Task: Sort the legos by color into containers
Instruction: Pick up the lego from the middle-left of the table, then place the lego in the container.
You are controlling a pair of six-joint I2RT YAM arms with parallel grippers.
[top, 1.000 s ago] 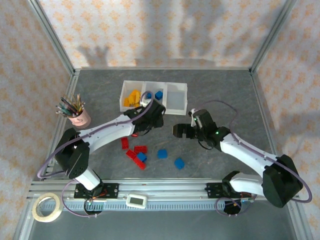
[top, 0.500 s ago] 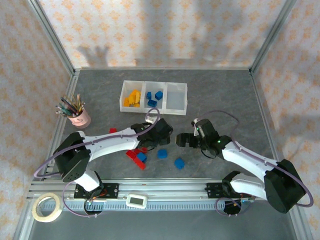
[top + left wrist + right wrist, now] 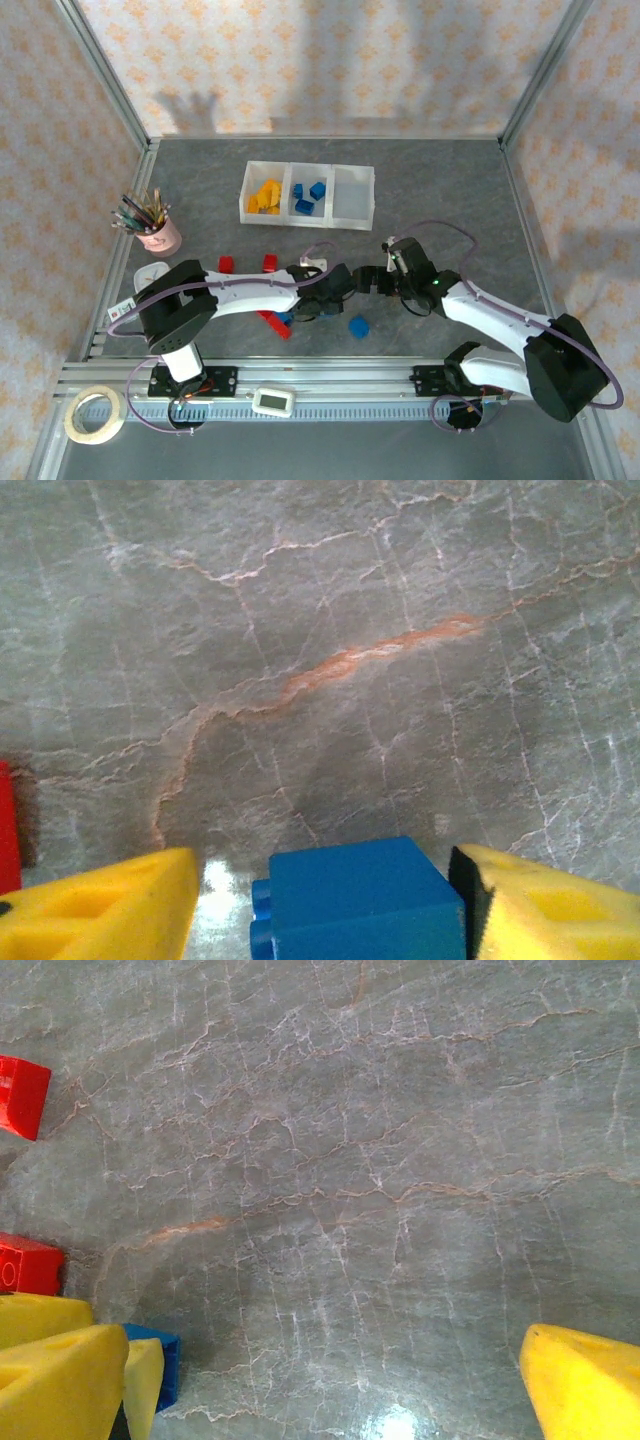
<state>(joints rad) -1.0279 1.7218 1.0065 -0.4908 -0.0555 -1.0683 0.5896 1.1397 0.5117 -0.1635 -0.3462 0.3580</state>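
Three joined translucent bins [image 3: 372, 196] sit toward the far edge of the table [image 3: 450, 190]; the left bin holds yellow-orange bricks [image 3: 263, 195], the middle one blue bricks [image 3: 308, 197]. Mid-table, the left gripper [image 3: 328, 297] is low with jaws spread either side of a blue brick [image 3: 360, 900] lying on the surface. In the left wrist view a gap shows at the left finger [image 3: 100, 905]; the right finger [image 3: 545, 905] is just beside the brick, contact unclear. Just to its right the right gripper [image 3: 368, 281] has jaws wide apart with bare table between. A second blue brick [image 3: 358, 325] lies nearer the near edge. One red brick [image 3: 226, 264] and another red brick [image 3: 269, 262] lie beyond the left arm, more red bricks [image 3: 272, 322] on its near side. A pink cup of pencils [image 3: 160, 235] stands near the left edge
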